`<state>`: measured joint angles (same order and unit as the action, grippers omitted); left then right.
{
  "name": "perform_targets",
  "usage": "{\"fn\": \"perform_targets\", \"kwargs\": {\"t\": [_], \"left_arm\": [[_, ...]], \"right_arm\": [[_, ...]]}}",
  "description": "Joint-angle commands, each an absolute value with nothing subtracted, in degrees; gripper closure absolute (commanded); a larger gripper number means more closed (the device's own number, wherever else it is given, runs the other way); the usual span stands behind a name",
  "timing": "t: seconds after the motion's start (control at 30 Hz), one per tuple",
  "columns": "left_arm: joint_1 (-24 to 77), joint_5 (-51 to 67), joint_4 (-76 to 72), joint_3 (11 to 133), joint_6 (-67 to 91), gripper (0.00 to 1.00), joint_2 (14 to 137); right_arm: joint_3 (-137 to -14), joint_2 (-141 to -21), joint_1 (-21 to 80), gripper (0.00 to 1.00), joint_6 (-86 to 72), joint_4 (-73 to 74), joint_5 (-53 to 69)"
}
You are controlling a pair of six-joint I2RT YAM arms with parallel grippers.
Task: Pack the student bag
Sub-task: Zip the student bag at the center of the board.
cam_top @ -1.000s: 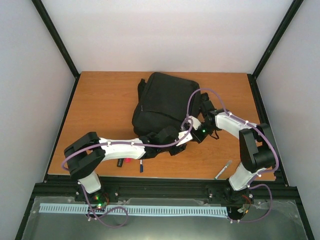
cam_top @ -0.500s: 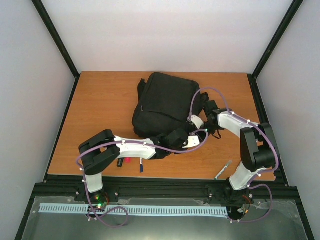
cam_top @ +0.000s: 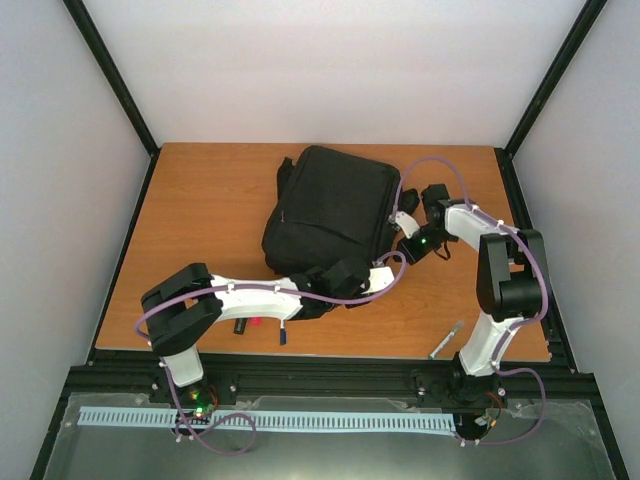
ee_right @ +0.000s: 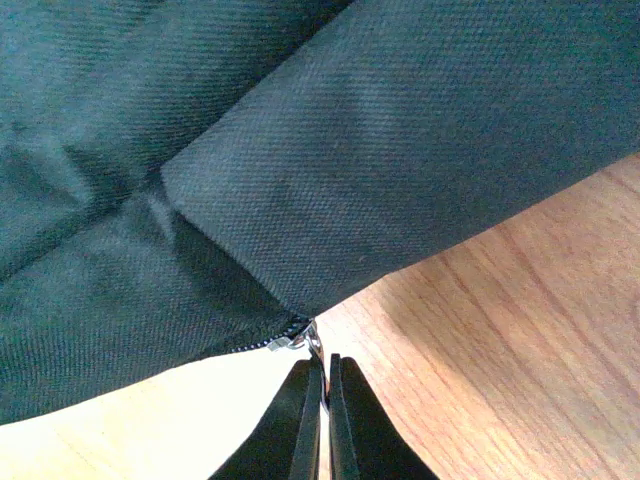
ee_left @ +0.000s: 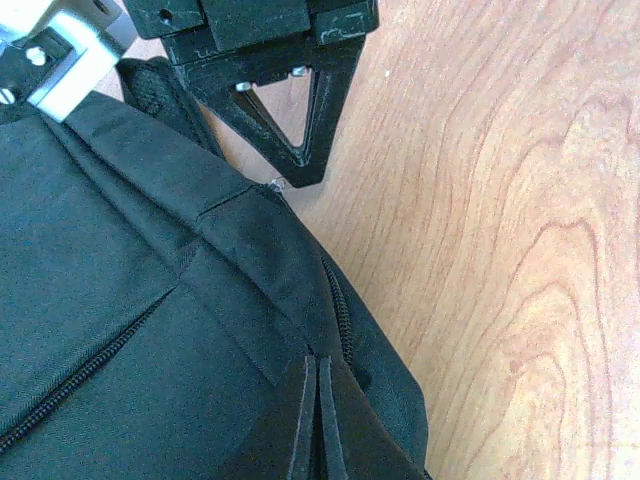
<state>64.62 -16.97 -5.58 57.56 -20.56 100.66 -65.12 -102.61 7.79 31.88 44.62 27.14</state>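
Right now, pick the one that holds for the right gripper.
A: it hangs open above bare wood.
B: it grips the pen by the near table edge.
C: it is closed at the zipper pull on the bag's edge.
C: in the right wrist view the right gripper is shut, with the small metal zipper pull at the edge of the student bag between its fingertips.
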Motion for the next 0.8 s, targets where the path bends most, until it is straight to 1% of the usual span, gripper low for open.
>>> {"fn": "perform_targets", "kwargs": {"t": [0.0, 0.17, 0.3, 0.37, 0.43, 0.47, 0.5, 0.6, 0.63, 0.7, 0.73, 0.77], "left_arm": [[65.5, -13.6, -5.1, 56.8, -16.8, 0.99, 96.4], [66.5, -14.4, -4.3, 57.4, -16.9, 0.99, 97.1], [66.4, -14.2, -4.3, 58.6, -15.0, 0.99, 98.4], [66.4, -13.9, -3.9, 60.6, -13.8, 0.99, 99.7], [66.4, -13.3, -3.8, 62.5, -12.8, 0.99, 101.2], [66.4, -13.0, -3.8, 63.4, -12.2, 0.99, 101.9], [66.5, -12.6, -3.9, 64.4, -11.7, 0.99, 102.7], [66.5, -11.7, -4.7, 67.1, -9.9, 0.99, 105.1], [66.4, -11.3, -5.0, 68.0, -9.3, 0.99, 105.9], [66.4, -10.7, -4.6, 70.6, -8.1, 0.99, 107.8], [66.4, -10.3, -4.2, 72.0, -7.5, 0.99, 108.9], [66.4, -9.9, -3.9, 73.7, -6.8, 0.99, 110.0]], "right_arm": [[-69.6, -106.1, 5.8, 0.97, 31.5, 43.1, 23.3], [-72.2, -108.4, 4.9, 0.97, 30.1, 42.1, 22.9], [-71.6, -107.1, 4.9, 0.97, 29.8, 42.5, 23.6], [-70.9, -105.0, 4.6, 0.94, 29.8, 43.0, 23.7], [-70.0, -102.2, 3.9, 0.88, 29.8, 43.9, 24.8], [-69.8, -100.7, 3.4, 0.79, 29.7, 44.5, 25.6], [-69.6, -98.6, 2.9, 0.67, 29.7, 45.0, 26.3], [-68.8, -93.0, 1.0, 0.44, 28.9, 46.2, 28.7], [-68.6, -91.1, 0.2, 0.32, 28.4, 46.3, 29.7], [-68.3, -87.4, -1.4, 0.03, 26.9, 46.2, 31.0], [-68.0, -85.7, -2.1, 0.0, 25.9, 45.6, 30.8], [-67.6, -83.9, -2.7, 0.0, 24.9, 44.9, 29.7]]}}
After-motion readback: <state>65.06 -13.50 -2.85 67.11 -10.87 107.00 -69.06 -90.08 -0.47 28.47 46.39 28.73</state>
